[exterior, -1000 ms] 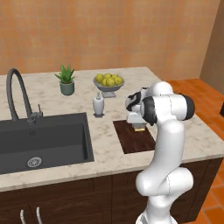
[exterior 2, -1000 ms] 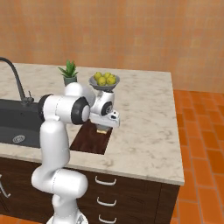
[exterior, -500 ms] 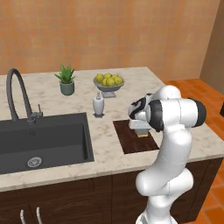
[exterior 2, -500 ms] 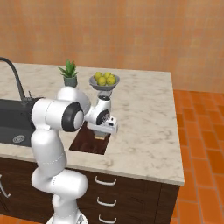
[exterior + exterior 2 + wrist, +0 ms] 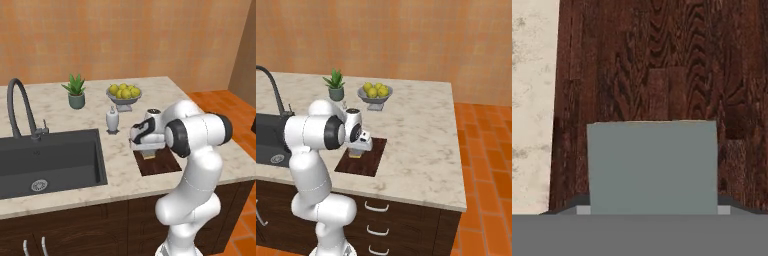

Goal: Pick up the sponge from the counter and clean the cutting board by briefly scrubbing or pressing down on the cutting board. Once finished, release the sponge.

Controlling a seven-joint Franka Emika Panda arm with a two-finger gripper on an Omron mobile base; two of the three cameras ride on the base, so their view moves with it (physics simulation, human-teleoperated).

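One sponge (image 5: pixel 652 167) sits clenched in the claw (image 5: pixel 149 152), held low over the cutting board's (image 5: pixel 162 163) sink-side half. Judged light, soft and compressible: grip across its short sides, press gently to avoid slippage

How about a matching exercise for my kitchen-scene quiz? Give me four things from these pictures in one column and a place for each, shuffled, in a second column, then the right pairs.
Things:
1. sponge
2. cutting board
3. potted plant
4. bowl of lemons

Places:
A. at the back of the counter, just right of the potted plant
B. lying flat near the counter's front edge, right of the sink
C. in the gripper, over the cutting board
D. at the back of the counter, behind the sink's right end

Pairs: 1-C, 2-B, 3-D, 4-A
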